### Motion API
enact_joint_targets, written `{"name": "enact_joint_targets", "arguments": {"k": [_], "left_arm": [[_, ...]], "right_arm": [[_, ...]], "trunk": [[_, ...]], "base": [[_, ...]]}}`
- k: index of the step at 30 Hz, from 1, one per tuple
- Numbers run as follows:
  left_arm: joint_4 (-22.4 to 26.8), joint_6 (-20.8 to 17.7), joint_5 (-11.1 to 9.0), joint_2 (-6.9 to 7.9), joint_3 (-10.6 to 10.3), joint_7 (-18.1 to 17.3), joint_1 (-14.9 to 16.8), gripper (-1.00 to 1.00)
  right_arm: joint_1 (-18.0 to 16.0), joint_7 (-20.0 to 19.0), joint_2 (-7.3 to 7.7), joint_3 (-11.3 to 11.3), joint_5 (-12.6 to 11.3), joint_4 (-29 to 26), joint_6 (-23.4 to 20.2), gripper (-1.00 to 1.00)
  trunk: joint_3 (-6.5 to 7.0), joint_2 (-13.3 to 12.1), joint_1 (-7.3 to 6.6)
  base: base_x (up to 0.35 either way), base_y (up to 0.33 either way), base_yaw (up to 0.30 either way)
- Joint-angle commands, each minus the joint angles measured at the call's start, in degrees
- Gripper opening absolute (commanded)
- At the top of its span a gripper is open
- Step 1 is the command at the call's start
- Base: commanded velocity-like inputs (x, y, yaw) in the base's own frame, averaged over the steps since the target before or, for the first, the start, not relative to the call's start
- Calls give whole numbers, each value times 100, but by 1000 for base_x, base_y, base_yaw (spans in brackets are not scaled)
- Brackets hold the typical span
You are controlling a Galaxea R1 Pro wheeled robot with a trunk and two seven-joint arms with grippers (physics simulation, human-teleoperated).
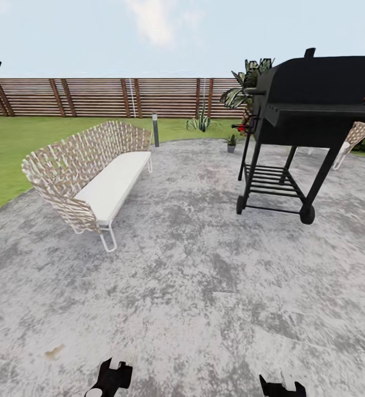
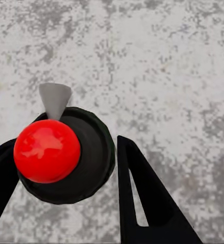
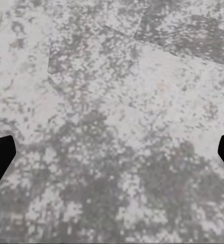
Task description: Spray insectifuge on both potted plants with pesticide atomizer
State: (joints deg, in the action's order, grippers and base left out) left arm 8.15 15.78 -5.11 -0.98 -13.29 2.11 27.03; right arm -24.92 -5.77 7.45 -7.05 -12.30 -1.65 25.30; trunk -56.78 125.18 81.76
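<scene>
Around me spreads the garden, its mottled grey stone paving point(image 1: 193, 286) running out to a green lawn point(image 1: 11, 149) and a brown slatted wooden fence point(image 1: 94, 96) under a pale sky. To my right stands a tall black barrel grill on a wheeled frame point(image 1: 309, 110), and to my left a woven wicker sofa with a white cushion point(image 1: 94, 176) sits at the paving's edge. Behind the grill rises a big dark-leaved shrub point(image 1: 248, 82), with a spiky striped agave point(image 1: 200, 122) near the fence and a slim grey bollard lamp post point(image 1: 155, 129) just beyond the sofa's far end. One small potted plant of pointed green leaves point(image 1: 231, 142) stands on the paving's far edge, just beside the grill's legs. At the bottom of the head view my two arms show, left jaws point(image 1: 112, 380) and right jaws point(image 1: 282, 387). My left jaws point(image 2: 66, 168) are closed around the pesticide atomizer, a dark round bottle with a glossy red ball top and a grey nozzle point(image 2: 48, 151), seen from above with a black finger point(image 2: 142, 198) on each side, over bare paving. My right jaws point(image 3: 112, 152) are spread wide with nothing between the tips, above the same stone.
</scene>
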Motion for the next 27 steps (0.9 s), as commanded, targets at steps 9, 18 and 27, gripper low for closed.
{"name": "enact_joint_targets", "arguments": {"k": [9,18,27], "left_arm": [[-6,21,-52,-3,-51,26,4,-100],[-6,21,-52,-1,-51,26,3,-100],[-6,21,-52,1,-51,26,4,-100]], "right_arm": [[-4,-29,1,-42,-62,7,19,100],[-4,-29,-2,-42,-62,7,19,100],[-4,-29,-7,-42,-61,8,19,100]], "trunk": [[-5,2,3],[-5,2,3],[-5,2,3]], "base": [[339,0,0],[339,0,0],[339,0,0]]}}
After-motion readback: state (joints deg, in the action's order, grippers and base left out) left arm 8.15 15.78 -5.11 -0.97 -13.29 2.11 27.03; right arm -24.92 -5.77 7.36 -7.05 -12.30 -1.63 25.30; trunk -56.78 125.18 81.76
